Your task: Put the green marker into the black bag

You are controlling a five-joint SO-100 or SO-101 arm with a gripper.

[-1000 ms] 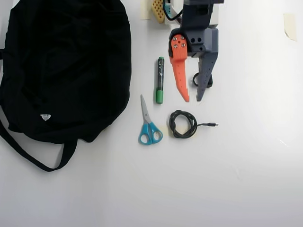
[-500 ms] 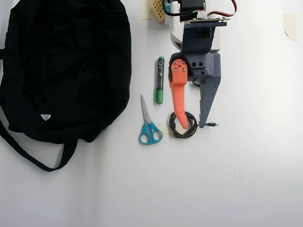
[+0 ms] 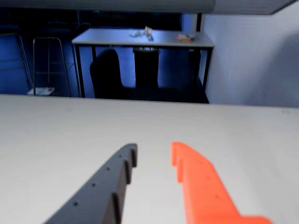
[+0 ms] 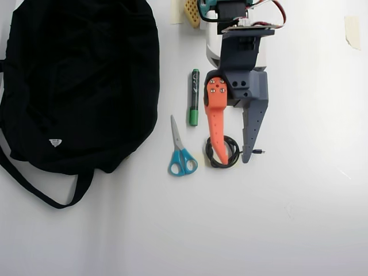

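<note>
The green marker (image 4: 194,97) lies flat on the white table, running lengthwise just right of the black bag (image 4: 75,86) in the overhead view. The bag fills the upper left, with a strap looping out at its lower edge. My gripper (image 4: 234,161) is nearly shut, its orange and grey fingers pointing down the picture over a coiled black cable (image 4: 222,151), to the right of the marker and not touching it. Nothing is between the fingers. In the wrist view my gripper (image 3: 154,151) shows only bare table between its tips; the marker and the bag are out of that view.
Blue-handled scissors (image 4: 181,151) lie below the marker. The arm's base (image 4: 233,34) stands at the top middle, beside a yellow piece (image 4: 192,11). A tape scrap (image 4: 351,30) sits at the top right. The wrist view shows a distant table (image 3: 142,37).
The arm has stretched down the picture from beside the marker to over the coiled cable. The fingers stayed nearly shut. Marker, scissors and bag have not moved.
</note>
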